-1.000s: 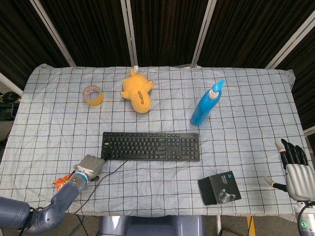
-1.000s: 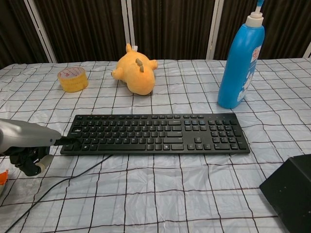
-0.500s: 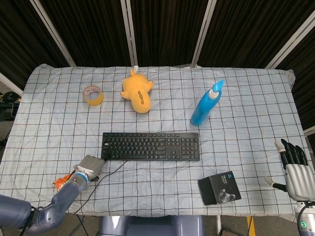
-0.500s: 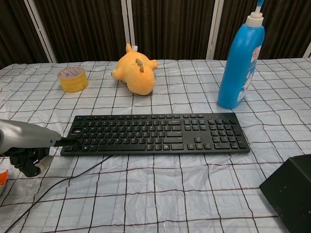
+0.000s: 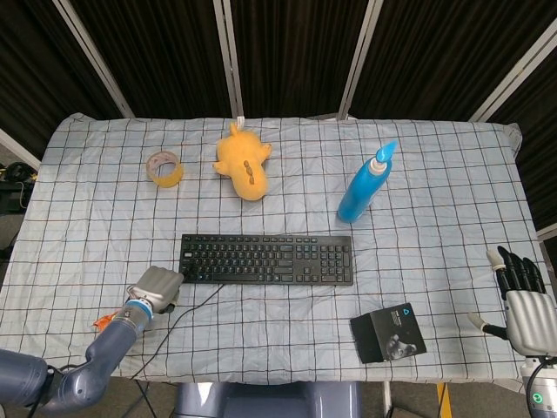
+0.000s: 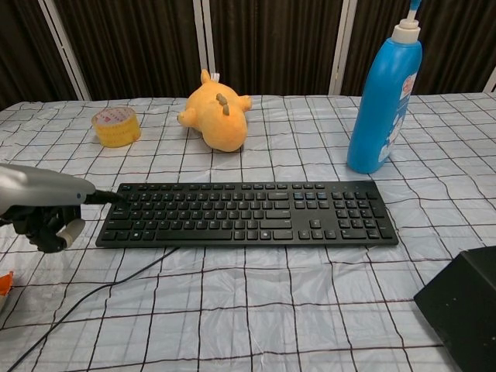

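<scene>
Nearest, the right hand (image 5: 525, 306) hovers empty at the table's edge beside a black box (image 5: 388, 332), fingers extended. The left hand (image 6: 40, 208) hovers just above the black keyboard (image 6: 248, 213)'s left end, apparently curled. Beyond stand a blue bottle (image 6: 384, 97), yellow plush (image 6: 217, 112) and tape roll (image 6: 115, 126).

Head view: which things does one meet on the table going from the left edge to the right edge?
Orange snack wrapper → left hand → roll of yellow tape → yellow plush toy → blue spray bottle → black box → right hand. The black keyboard spans several of these, so it is left out.
</scene>
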